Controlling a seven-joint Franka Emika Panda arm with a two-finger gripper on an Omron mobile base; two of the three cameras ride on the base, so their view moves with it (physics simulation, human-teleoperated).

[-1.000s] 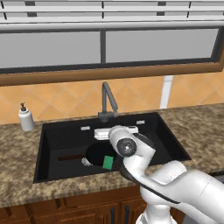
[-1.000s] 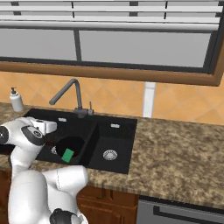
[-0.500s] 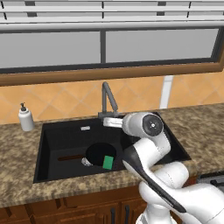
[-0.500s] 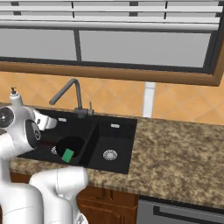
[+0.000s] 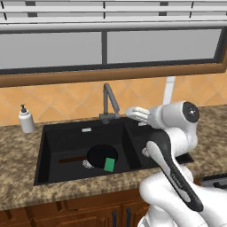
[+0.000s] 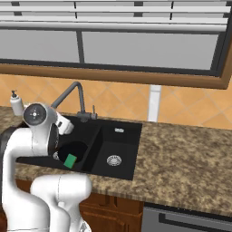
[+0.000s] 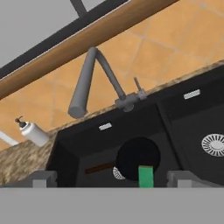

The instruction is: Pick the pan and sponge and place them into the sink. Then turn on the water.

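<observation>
**Pan and sponge in, tap untouched: risks at the faucet**

Granite tabletop (image 5: 17,186) surrounds the sink (image 5: 48,146) in the left base view. The pan (image 5: 101,156) lies in the larger basin, over its drain, handle pointing to the left. The sponge (image 5: 109,164) rests on the pan's near edge. The arm's hand hangs just right of the faucet base, above the sink divider. No water runs.

From the right base view, the faucet (image 6: 72,93) stands behind the sink (image 6: 122,152), and the sponge (image 6: 70,160) shows green in the basin beside the arm. The soap bottle (image 6: 16,103) stands well left of the faucet.

Looking along the hand, the claw (image 7: 112,179) is spread fully wide and holds nothing. The faucet (image 7: 92,78) rises ahead, its small lever (image 7: 139,89) at the base; pan (image 7: 138,157) and sponge (image 7: 145,176) lie below.

What seems left is the water. The lever is thin and sits close beside the faucet neck, so a wide claw may strike the neck or slip past the lever. An approach that is too low could hit the sink's rear rim.
</observation>
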